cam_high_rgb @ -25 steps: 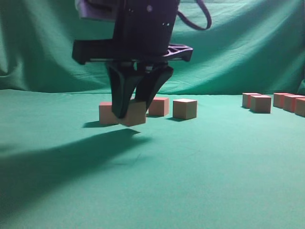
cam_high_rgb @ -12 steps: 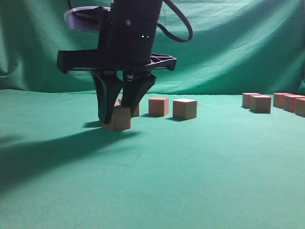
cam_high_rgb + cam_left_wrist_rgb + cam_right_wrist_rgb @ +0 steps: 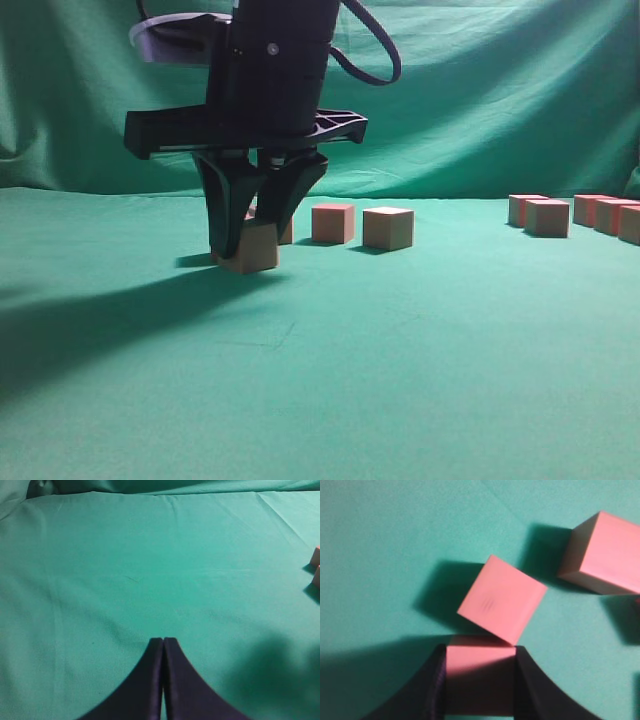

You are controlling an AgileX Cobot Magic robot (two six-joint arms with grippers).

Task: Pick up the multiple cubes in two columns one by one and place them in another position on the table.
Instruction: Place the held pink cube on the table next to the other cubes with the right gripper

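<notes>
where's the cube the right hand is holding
In the exterior view it sits left of centre, between the right hand's fingers at table level, just in front of a row of loose cubes; the held cube is tan-faced.

Green cloth backdrop (image 3: 520, 100) hangs behind, draped, with soft folds and wrinkles. Brighter patch upper right, darker toward left edge. Backdrop meets flat green surface along straight horizontal line. Light comes from above and right: broad dark shadow (image 3: 110, 330) spreads across left foreground. No walls, floor or windows visible beyond cloth.
</notes>
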